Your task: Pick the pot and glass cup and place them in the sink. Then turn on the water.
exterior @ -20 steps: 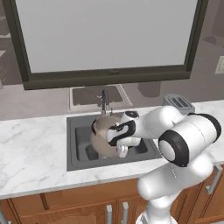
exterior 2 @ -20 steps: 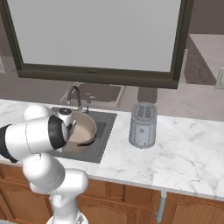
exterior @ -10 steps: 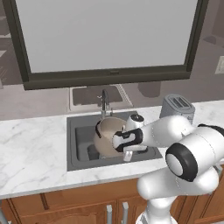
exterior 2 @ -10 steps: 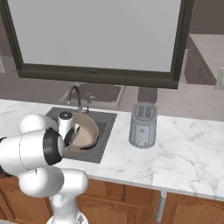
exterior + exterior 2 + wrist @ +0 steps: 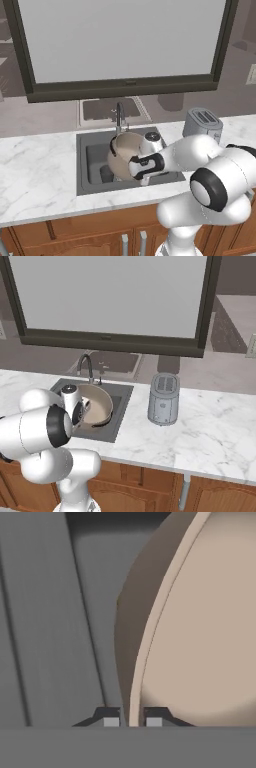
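Over the sink [image 5: 90, 160], a dark grey basin sunk into a white marble counter [image 5: 35, 175], the robot's white arm [image 5: 195, 152] reaches across from the right. Its gripper [image 5: 132, 718] pinches the rim of the pot [image 5: 124, 152], one finger tip [image 5: 111, 718] on the outer wall and the other against the pale inside, so the fingers are closed tight on that thin edge. The pot is wide, round and taupe-grey, and it hangs tilted, its open mouth turned partly sideways, inside the basin's outline and just in front of the dark curved faucet [image 5: 119, 116] at the back edge. From the right side, the pot [image 5: 95, 406] shows its light interior and a small black handle. A silver toaster [image 5: 163, 398] stands on the counter to the right of the sink, well apart from it. Behind the counter runs a large dark-framed window [image 5: 125, 40].
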Controlling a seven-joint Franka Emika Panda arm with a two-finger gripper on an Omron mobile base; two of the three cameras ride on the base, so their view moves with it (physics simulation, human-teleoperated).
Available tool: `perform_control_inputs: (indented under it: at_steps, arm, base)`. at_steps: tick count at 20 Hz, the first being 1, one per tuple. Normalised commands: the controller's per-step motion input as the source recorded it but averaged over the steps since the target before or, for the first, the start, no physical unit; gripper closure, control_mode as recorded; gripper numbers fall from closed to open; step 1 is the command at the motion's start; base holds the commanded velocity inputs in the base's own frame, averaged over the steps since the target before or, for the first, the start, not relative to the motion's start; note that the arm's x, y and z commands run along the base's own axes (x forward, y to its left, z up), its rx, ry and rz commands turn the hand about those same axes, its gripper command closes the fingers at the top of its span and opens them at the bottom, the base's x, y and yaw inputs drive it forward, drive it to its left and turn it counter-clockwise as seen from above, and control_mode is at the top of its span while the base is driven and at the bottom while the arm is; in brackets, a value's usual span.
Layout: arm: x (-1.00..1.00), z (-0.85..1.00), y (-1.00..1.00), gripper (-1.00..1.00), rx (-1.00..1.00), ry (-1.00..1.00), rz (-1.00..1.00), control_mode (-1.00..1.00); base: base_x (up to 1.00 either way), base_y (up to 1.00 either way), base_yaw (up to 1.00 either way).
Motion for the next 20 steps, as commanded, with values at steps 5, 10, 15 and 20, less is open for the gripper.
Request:
perform_control_inputs:
  at_steps: [5,10,15,20]
  arm:
    - [0.04,0.00,0.08,1.00,-0.04,0.07,0.00,-1.00]
    - [0.04,0.00,0.00,1.00,0.00,0.11,0.00,-1.00]
    - [0.00,0.00,0.00,1.00,0.00,0.06,0.00,-1.00]
    - [0.00,0.00,0.00,-1.00,0.00,0.00,0.00,-1.00]
  base:
    - [0.00,0.00,0.00]
    - [0.00,0.00,0.00]
    - [0.00,0.00,0.00]
    - [0.00,0.00,0.00]
